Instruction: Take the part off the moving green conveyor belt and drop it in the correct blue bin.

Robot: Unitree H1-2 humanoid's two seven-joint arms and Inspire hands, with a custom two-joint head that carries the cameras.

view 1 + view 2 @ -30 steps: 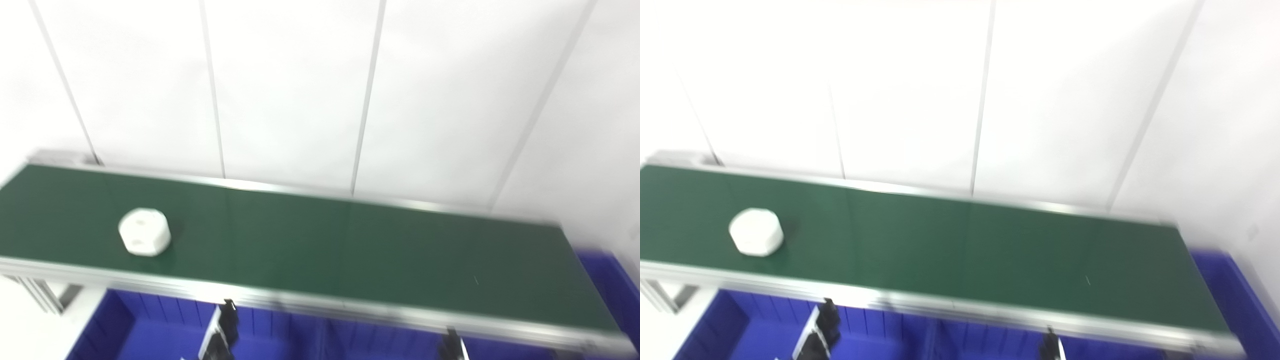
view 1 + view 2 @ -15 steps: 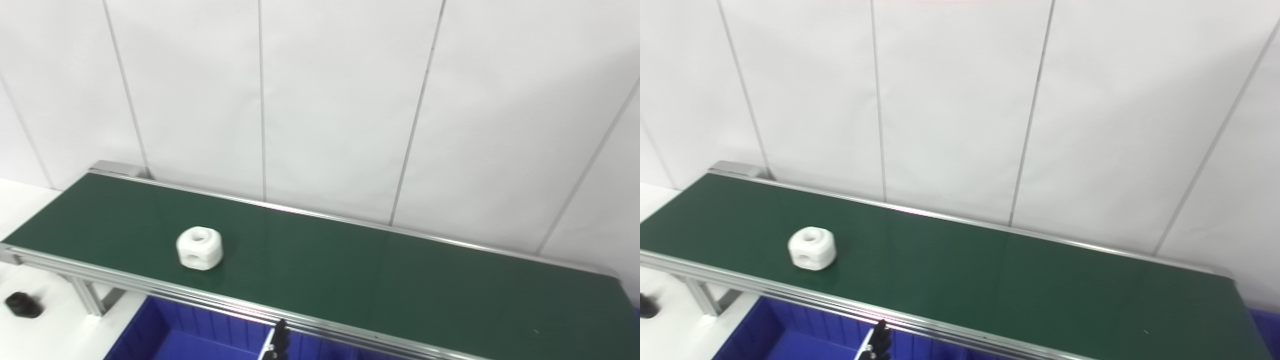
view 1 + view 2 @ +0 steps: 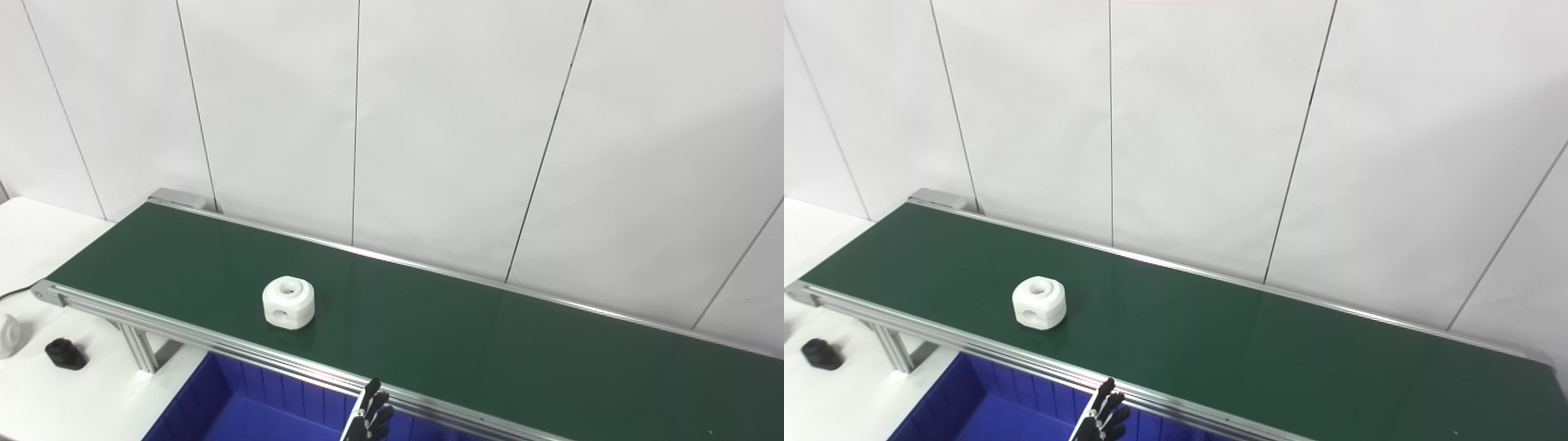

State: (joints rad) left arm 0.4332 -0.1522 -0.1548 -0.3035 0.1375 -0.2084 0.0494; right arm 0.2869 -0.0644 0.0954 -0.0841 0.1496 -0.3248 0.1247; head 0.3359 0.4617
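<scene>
Left eye view shows the white part [image 3: 288,302] riding the green belt [image 3: 465,337] while the left hand [image 3: 369,419], fingers apart and empty, waits low; a late reach would miss.

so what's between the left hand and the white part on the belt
In both views, only the belt's metal near rail and bare green belt separate the left hand from the white part.

Conveyor belt [image 3: 465,343] runs from far left to near right, wall [image 3: 429,122] right behind it. Part [image 3: 288,302] sits on the belt's left half, nearer the front rail. Bin [image 3: 245,410] below the belt's front edge. Left hand [image 3: 369,419] at bottom edge, over the bin, right of the part. Small piece [image 3: 64,353] on tabletop [image 3: 37,392] left of the belt frame.
</scene>
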